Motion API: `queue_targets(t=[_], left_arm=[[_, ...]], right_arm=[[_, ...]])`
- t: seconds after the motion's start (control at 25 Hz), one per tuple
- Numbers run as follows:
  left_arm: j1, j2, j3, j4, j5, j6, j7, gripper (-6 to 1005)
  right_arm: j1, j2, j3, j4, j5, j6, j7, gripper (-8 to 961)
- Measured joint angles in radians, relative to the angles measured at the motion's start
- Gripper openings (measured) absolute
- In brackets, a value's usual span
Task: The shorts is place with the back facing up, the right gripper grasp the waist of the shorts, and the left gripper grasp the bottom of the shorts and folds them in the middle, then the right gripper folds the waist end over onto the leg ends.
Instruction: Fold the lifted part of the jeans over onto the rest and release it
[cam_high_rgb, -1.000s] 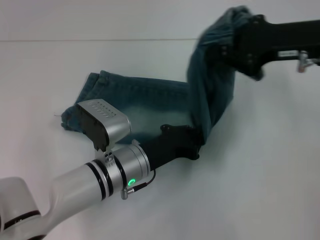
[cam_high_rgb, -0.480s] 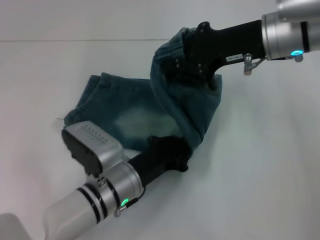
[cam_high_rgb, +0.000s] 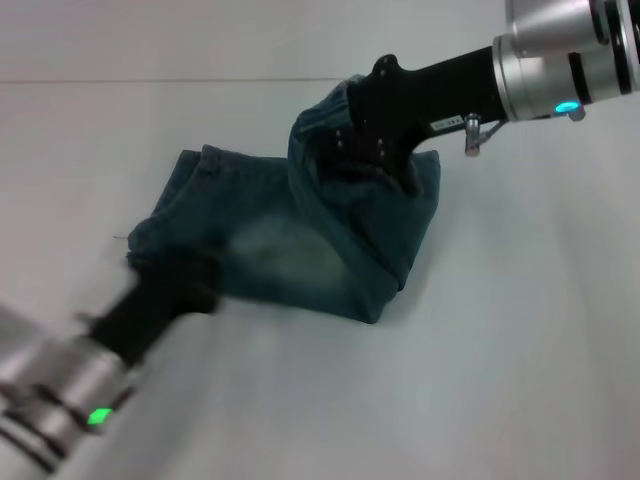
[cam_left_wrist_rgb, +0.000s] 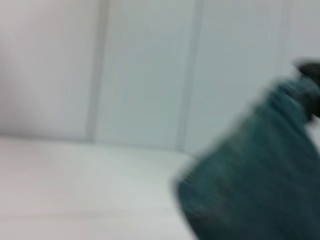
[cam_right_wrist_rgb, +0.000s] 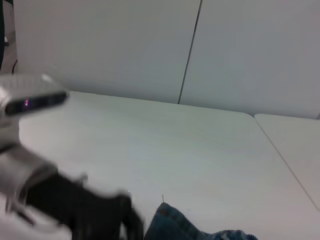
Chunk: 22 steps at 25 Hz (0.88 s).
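Observation:
The blue-green denim shorts (cam_high_rgb: 270, 235) lie folded lengthwise on the white table. Their leg ends (cam_high_rgb: 160, 215) are flat at the left. My right gripper (cam_high_rgb: 345, 150) is shut on the waist of the shorts (cam_high_rgb: 320, 130). It holds that end raised and curled over the middle of the cloth. My left gripper (cam_high_rgb: 190, 285) is blurred at the lower left, just off the near edge of the shorts and holding nothing. The left wrist view shows blurred denim (cam_left_wrist_rgb: 250, 180). In the right wrist view the left gripper (cam_right_wrist_rgb: 122, 215) appears beside a bit of the shorts (cam_right_wrist_rgb: 185, 227).
The white table (cam_high_rgb: 520, 360) stretches bare to the right and front of the shorts. A pale wall with a vertical seam (cam_right_wrist_rgb: 190, 50) stands behind the table. A table seam (cam_right_wrist_rgb: 285, 160) runs along the side.
The right gripper has carried the waist end leftward and lower over the shorts. The left arm has pulled back to the lower left, off the cloth it was pressing near the fold.

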Motion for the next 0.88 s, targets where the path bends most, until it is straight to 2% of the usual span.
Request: queue_targets(t=[0.2,0.36,0.68,0.76,0.88], left_arm=[[0.127,0.001,-0.079,0.237,-0.004,0.153,-0.202,1],[0.196,0.001,-0.103,0.363,-0.007,0.248,-0.31,1],[0.267,-0.001,-0.121,0.433,-0.007,0.318,-0.373,1],[0.269,-0.002,-0.12,0.433,-0.006,0.316,-0.373,2],[0.273,-0.003,-0.121,0.432,0.0,0.313,-0.373,2]], right_arm=[[0.052,0.009,-0.052,0.034,-0.001,0.064,-0.012,54],[0.122,0.029,-0.142,0.097,-0.007,0.176,-0.05,55],[0.267,0.056,-0.324,0.266,0.012,0.375,-0.151,56],[0.281,0.064,-0.398,0.284,0.051,0.438,-0.175,61],[0.285,0.063,-0.524,0.29,0.147,0.501,-0.188,68]])
